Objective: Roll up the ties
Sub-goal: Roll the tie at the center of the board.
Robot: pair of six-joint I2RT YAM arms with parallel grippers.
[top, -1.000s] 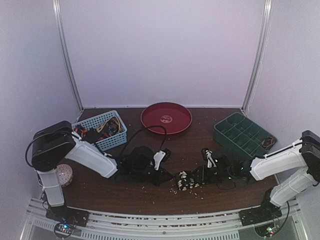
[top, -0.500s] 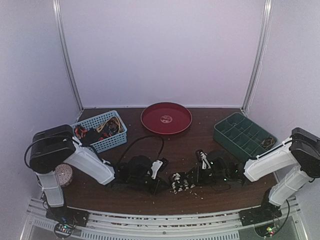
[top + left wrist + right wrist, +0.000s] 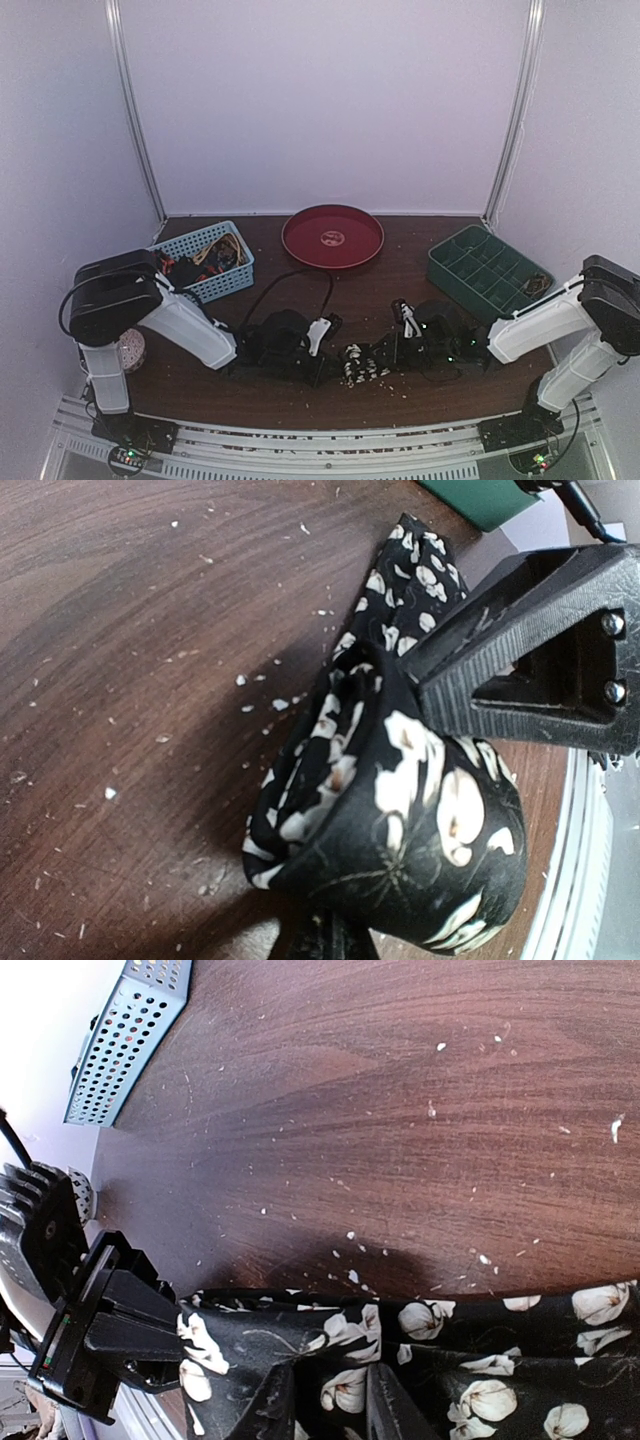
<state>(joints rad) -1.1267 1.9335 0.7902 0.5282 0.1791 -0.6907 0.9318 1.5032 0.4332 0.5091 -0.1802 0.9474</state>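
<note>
A black tie with white flowers lies bunched on the brown table between my two grippers. In the left wrist view the tie is a thick roll that covers my left gripper; one dark finger shows under it. My left gripper holds the roll's left end. In the right wrist view my right gripper has its two fingers closed on a fold of the tie. My right gripper holds the right end. Other ties, dark and orange, lie in the blue basket.
A round red tray stands at the back middle. A green compartment box is at the right. A speckled pinkish ball sits beside the left arm's base. Pale crumbs are scattered over the table.
Both grippers and the black floral tie have shifted a little to the left and toward the table's near edge. The tie is bunched more tightly between them.
</note>
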